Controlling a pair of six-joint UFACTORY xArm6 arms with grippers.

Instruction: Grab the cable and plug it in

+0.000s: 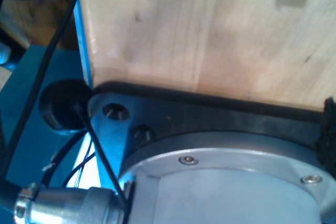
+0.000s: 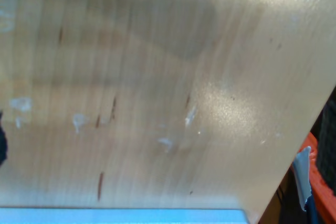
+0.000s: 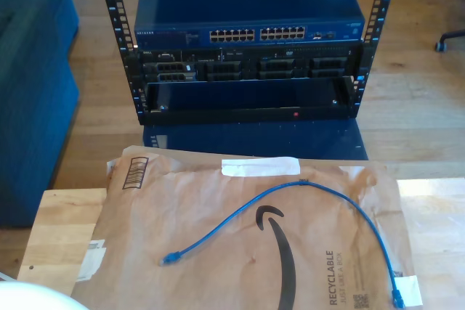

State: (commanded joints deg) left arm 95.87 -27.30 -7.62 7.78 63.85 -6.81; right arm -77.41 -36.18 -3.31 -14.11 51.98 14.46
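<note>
The cable (image 3: 301, 182) is a thin bright-blue line lying in a loose arch on a brown paper envelope (image 3: 218, 252) in the exterior view. One blue-booted plug (image 3: 169, 258) rests toward the exterior view's left. The other plug (image 3: 397, 297) lies near the exterior view's lower right. Beyond the table stands a rack with a dark blue network switch (image 3: 247, 12), its row of ports (image 3: 258, 34) facing the table. Nothing holds the cable. The first wrist view looks at bare wood (image 1: 210, 30) and a silver arm base (image 1: 226, 182). The second wrist view looks at bare wood (image 2: 157, 77).
The envelope covers most of a light wooden table (image 3: 58, 230). A white rounded part (image 3: 29, 299) pokes in at the exterior view's lower left. Black cables (image 1: 100, 150) and a metal connector (image 1: 68, 203) sit beside the arm base. An orange object (image 2: 320, 182) lies past the table edge.
</note>
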